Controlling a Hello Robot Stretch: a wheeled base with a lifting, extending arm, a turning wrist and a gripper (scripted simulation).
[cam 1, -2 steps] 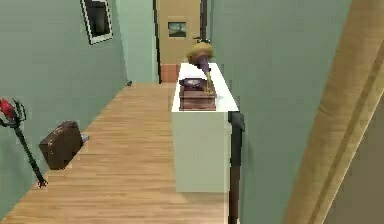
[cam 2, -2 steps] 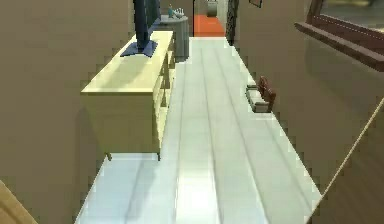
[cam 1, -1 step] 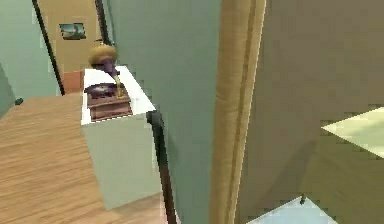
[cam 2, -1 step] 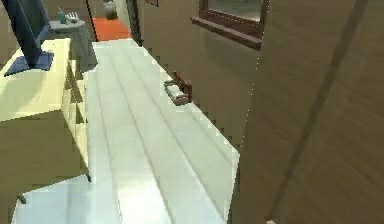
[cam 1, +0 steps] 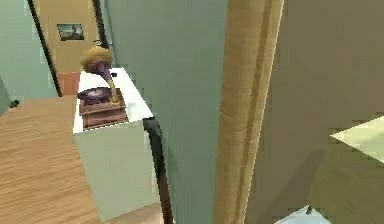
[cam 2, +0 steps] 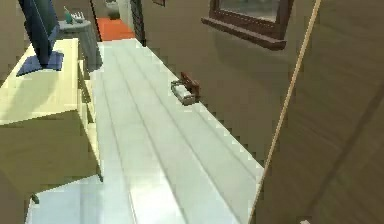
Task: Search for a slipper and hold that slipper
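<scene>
Brown-and-white, low, small: likely the slipper [cam 2: 186,91], on pale plank floor [cam 2: 150,145] near the dark wall [cam 2: 235,95] under a window [cam 2: 250,18], well apart from the yellow dresser [cam 2: 40,110]; long axis unclear. Gripper state, and bearing from gripper to slipper: cannot tell.

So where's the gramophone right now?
The gramophone is in the forward view's left half, standing on top of a white cabinet, to the left of the tall wooden post.
</scene>
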